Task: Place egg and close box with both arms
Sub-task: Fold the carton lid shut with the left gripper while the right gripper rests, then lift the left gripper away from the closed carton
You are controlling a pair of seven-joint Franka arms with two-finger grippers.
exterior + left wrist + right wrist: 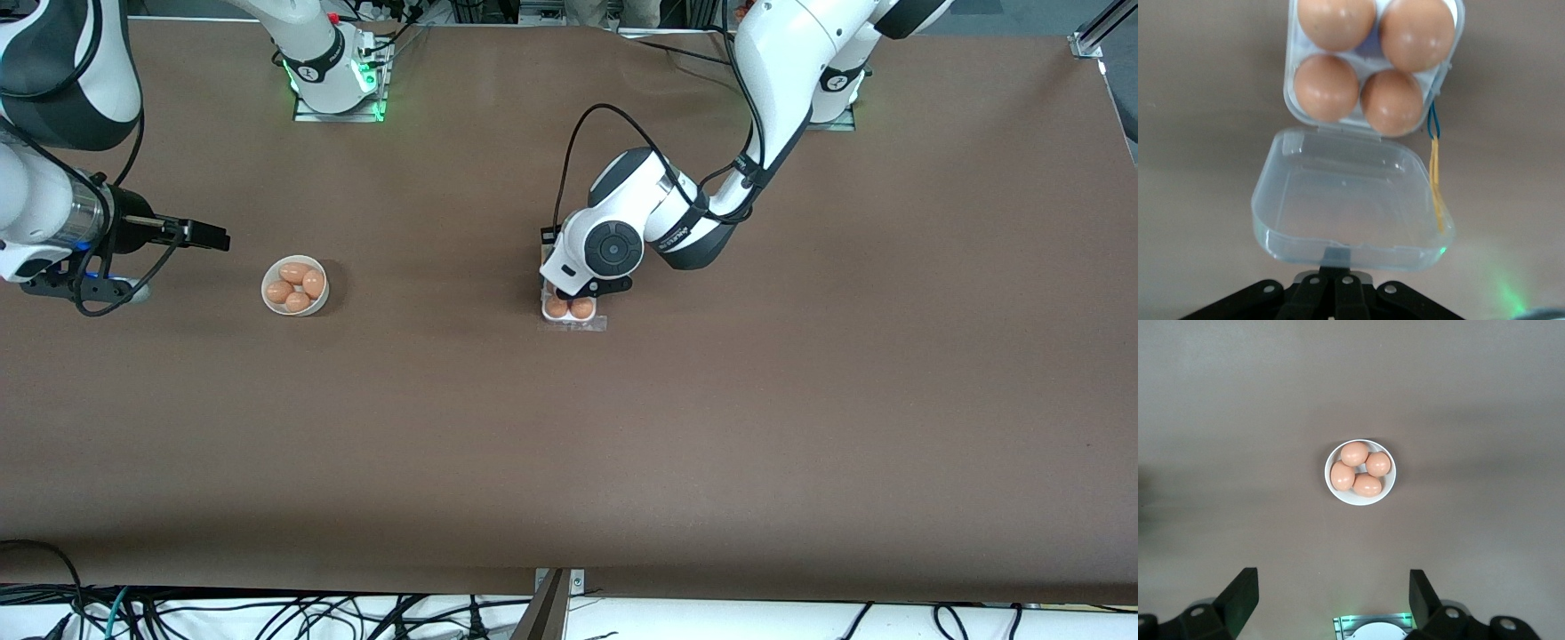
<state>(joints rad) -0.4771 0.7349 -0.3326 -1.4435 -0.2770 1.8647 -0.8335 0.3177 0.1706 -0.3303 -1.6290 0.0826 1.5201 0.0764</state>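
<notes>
The box [573, 313] sits near the middle of the front view on the brown counter [711, 427], a small whitish tray with a clear hinged lid [1348, 197] standing open, its free edge raised off the counter. In the left wrist view all four cells hold smooth orange-brown eggs, the egg [1392, 102] in one cell by the hinge matching the rest, and a thin yellow and blue cord [1435, 180] trails along one edge of the lid. The left hand [582, 286] hangs right over the box and covers part of it in the front view; its fingers meet closed at the lid's free edge at the bottom of the left wrist view, though whether they pinch that edge cannot be told. At centre left of the front view stands a round white bowl [268, 301] holding four more eggs, well apart from the box. The right hand [200, 236] waits at the left edge of that frame, above the counter near the bowl, its fingers spread wide.
</notes>
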